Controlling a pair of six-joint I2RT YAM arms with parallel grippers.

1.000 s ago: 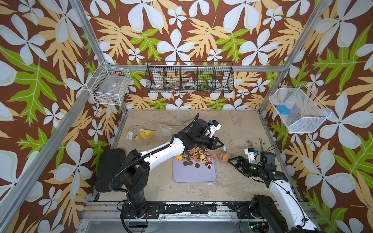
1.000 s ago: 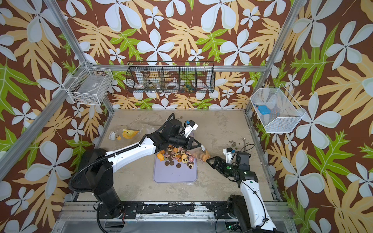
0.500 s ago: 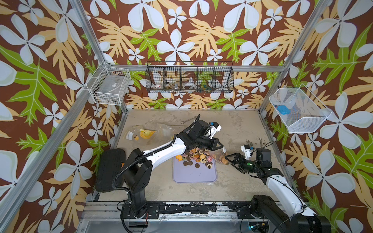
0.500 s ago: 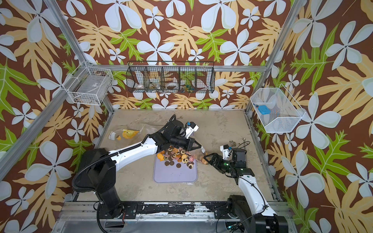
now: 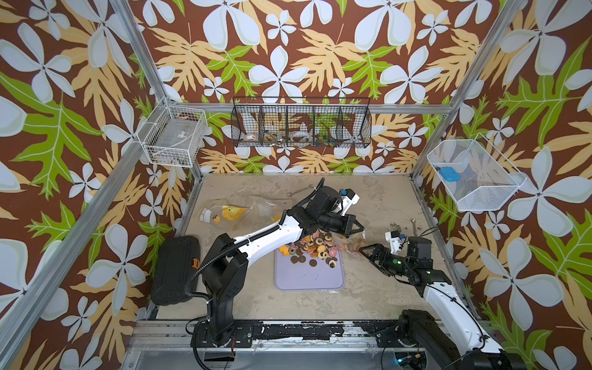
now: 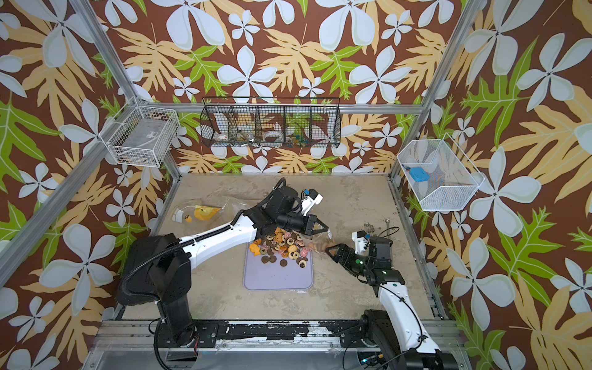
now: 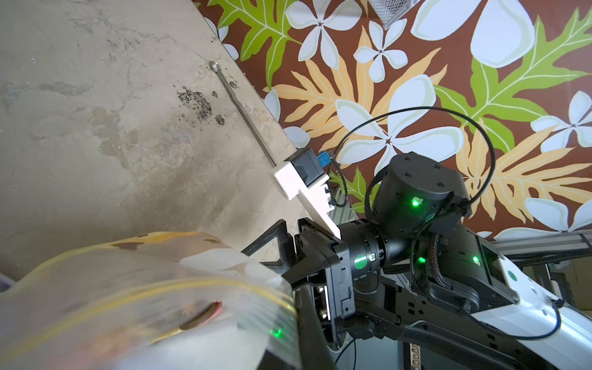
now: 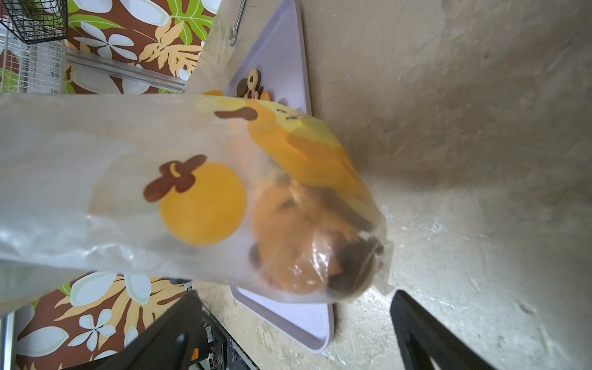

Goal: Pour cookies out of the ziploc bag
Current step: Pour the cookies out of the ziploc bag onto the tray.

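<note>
Top views: L pincer [image 5: 359,230] clamped on ziploc bag [image 5: 348,244], cookies [image 5: 312,248] heaped on lilac tray [image 5: 309,280]; R pincer [image 8: 293,298], jaws apart, just beside bag's low corner.

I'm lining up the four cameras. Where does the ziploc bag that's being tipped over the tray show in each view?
In both top views: the ziploc bag sits right of centre, at the middle of the tray's right edge.
Left wrist: blurred, close to the lens, in front of the other arm.
Right wrist: fills the middle, beyond the fingers.
Shared landmark: the right gripper, open beside the bag's low corner.
</note>
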